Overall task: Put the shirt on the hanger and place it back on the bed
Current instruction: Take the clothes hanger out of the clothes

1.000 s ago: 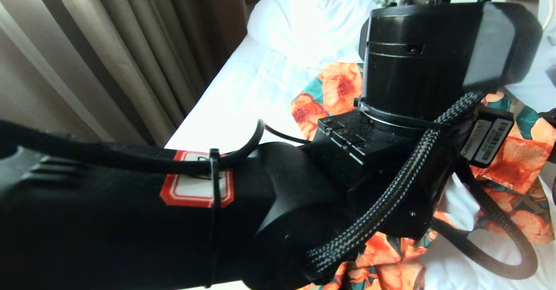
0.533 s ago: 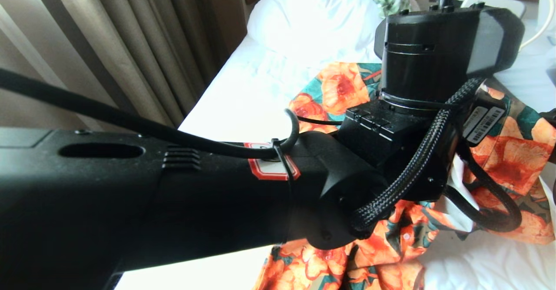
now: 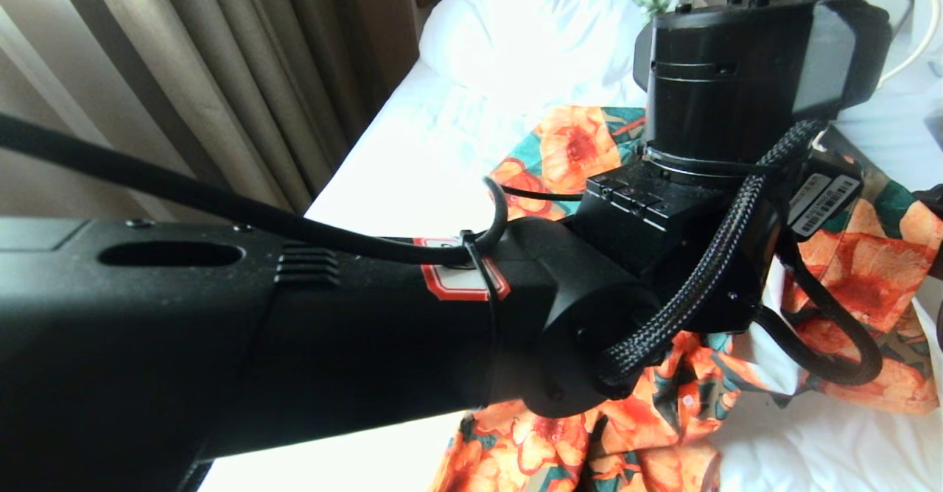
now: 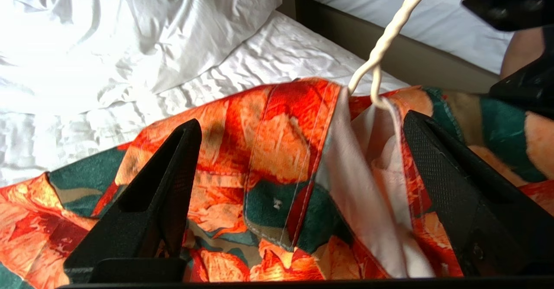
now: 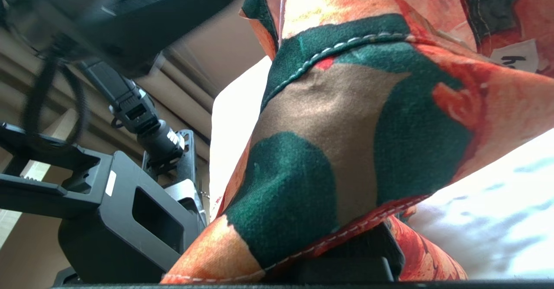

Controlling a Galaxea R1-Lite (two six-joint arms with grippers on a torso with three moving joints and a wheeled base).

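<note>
Hovering left gripper (image 4: 298, 168), jaws wide, over shirt (image 4: 268, 150); hanger (image 4: 385, 42) inside.

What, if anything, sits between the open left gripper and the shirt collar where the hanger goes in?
Nothing visible does. The left gripper stands open right over the shirt, its fingers either side of the collar. The hanger neck rises out of the collar opening, beyond the gripper, not in its path.
</note>
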